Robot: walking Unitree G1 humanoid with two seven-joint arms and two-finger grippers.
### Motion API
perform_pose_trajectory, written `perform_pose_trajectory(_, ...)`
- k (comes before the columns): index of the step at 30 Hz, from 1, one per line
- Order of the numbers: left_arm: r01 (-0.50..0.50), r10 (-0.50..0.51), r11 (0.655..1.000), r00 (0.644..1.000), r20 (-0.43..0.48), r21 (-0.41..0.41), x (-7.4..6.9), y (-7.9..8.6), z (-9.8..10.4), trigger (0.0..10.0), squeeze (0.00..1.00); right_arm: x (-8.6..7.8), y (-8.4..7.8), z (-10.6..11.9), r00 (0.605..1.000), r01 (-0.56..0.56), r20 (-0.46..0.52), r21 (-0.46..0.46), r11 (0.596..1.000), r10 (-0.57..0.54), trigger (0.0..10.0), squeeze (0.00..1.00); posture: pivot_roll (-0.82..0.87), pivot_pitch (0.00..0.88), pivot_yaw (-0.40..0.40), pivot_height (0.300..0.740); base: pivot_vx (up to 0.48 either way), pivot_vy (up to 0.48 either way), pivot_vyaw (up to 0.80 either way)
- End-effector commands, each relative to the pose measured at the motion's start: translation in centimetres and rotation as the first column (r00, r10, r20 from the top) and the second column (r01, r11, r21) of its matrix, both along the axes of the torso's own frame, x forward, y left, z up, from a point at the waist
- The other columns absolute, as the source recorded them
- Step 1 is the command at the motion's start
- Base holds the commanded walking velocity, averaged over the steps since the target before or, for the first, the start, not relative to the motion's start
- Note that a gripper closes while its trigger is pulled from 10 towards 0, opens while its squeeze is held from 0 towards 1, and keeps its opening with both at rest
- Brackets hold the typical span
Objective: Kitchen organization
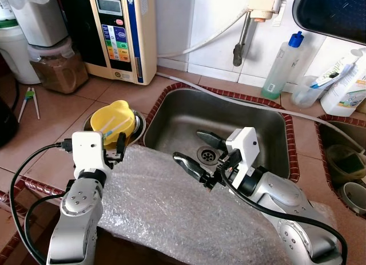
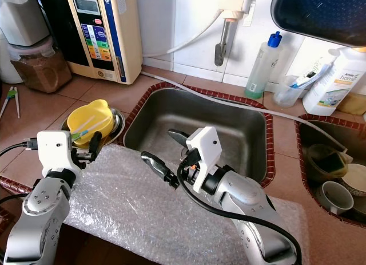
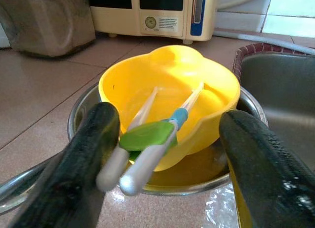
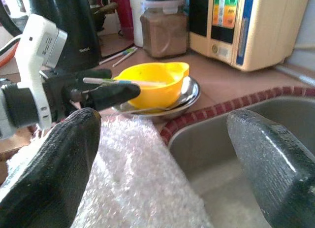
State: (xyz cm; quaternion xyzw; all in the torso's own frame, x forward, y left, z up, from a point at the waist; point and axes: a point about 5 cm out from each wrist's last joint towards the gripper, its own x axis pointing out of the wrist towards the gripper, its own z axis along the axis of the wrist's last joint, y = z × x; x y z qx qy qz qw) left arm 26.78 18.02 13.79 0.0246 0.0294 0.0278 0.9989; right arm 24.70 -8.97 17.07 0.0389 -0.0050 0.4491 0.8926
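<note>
Yellow bowl (image 1: pixel 113 119): lower left of centre in the left eye view, nested in a steel bowl (image 1: pixel 138 126) on the table just left of the sink; lobed rim, upright.
Utensils (image 3: pixel 147 134): two pale sticks joined by a green and blue piece, lying in the yellow bowl, their ends sticking out over its near rim.
Left end effector (image 3: pixel 167 154): at the near rim of the bowls; fingers spread apart, one on each side of the utensils' ends, gripping nothing; whether a finger touches the utensils cannot be told.
Bubble wrap (image 1: pixel 171 208): sheet spread along the table's front edge, lower centre of the frame, under both arms and just beside the steel bowl.
Right end effector (image 1: pixel 203 153): centre of the frame, over the near edge of the sink; fingers wide open and empty, one above the bubble wrap, one above the basin.
Sink (image 1: pixel 269 125): steel basin with a central drain, bordered by red-brown tiles.
Table (image 1: pixel 68 110): brown tiled surface.
Water machine (image 1: pixel 117 30): cream unit with a coloured button panel, upper left, against the wall.
Brown-filled jar (image 1: pixel 57 67): left of the water machine.
Green bottle (image 1: pixel 280 64): blue cap, upper right behind the sink.
White bottle (image 1: pixel 349 84): far right, near the green bottle.
</note>
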Motion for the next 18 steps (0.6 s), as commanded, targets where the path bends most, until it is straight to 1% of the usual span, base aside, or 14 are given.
perform_pose_trajectory(1, 0.003, -0.003, 1.000, 1.000, 0.000, -0.003, 0.10, -0.09, -0.02, 0.0, 0.00, -0.23, -0.06, 0.24, 1.000, -0.001, -0.002, -0.004, 1.000, 0.001, 10.0, 0.00, -0.02, 0.036, -0.013, 0.740, 0.000, 0.000, 0.00)
perform_pose_trajectory(2, -0.004, 0.004, 1.000, 1.000, -0.007, 0.002, 0.12, -0.03, -0.08, 3.2, 0.00, -0.17, -0.14, 0.12, 1.000, 0.008, -0.022, -0.004, 1.000, -0.009, 10.0, 0.00, -0.02, 0.035, -0.014, 0.740, 0.000, 0.000, 0.00)
perform_pose_trajectory(3, -0.009, 0.009, 1.000, 1.000, -0.011, -0.002, 0.14, 0.00, -0.15, 9.9, 0.00, -0.19, -0.14, 0.04, 1.000, 0.009, -0.027, -0.007, 1.000, -0.009, 10.0, 0.00, -0.02, 0.033, -0.013, 0.740, 0.000, 0.000, 0.00)
perform_pose_trajectory(6, -0.010, 0.010, 1.000, 1.000, -0.013, 0.000, 0.16, 0.00, -0.19, 10.0, 0.00, -0.28, 0.03, -0.30, 0.999, 0.007, -0.045, -0.024, 1.000, -0.008, 10.0, 0.00, -0.02, 0.033, -0.015, 0.740, 0.000, 0.000, 0.00)
perform_pose_trajectory(18, -0.022, 0.022, 1.000, 1.000, -0.012, 0.001, 0.06, 0.11, -0.20, 10.0, 0.00, -0.31, 0.10, -0.35, 0.999, 0.008, -0.046, -0.042, 0.999, -0.010, 10.0, 0.00, -0.01, 0.029, -0.017, 0.740, 0.000, 0.000, 0.00)
